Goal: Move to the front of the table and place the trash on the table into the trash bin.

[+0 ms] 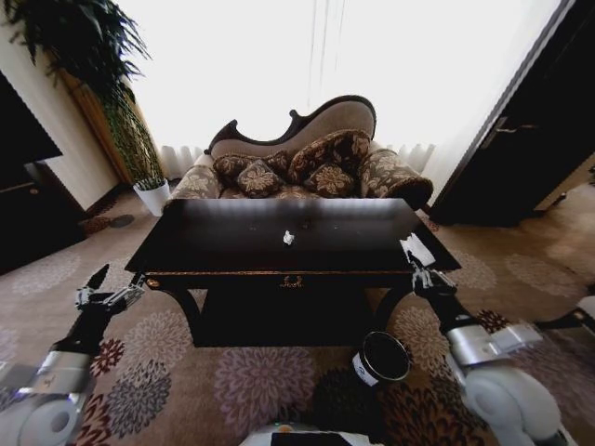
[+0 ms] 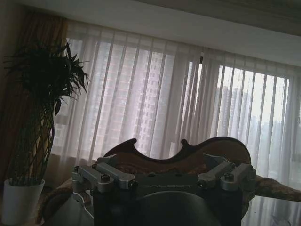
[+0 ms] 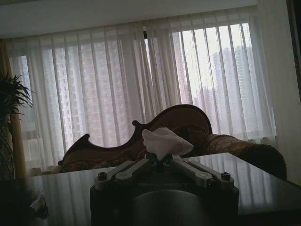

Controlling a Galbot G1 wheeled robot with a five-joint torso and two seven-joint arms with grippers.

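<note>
The right hand [image 1: 417, 268] hangs at the surface's [image 1: 223, 243] front right corner, its fingers [image 3: 188, 168] pinched on a white paper ball [image 3: 164, 141] that pokes up above the tips. A second paper ball [image 1: 288, 238] lies on the surface near its middle, well to that hand's left. The bin [image 1: 381, 358] stands on the carpet below and slightly left of the right hand, in front of the surface. The left hand [image 1: 104, 287] hovers wide apart and empty off the front left corner.
</note>
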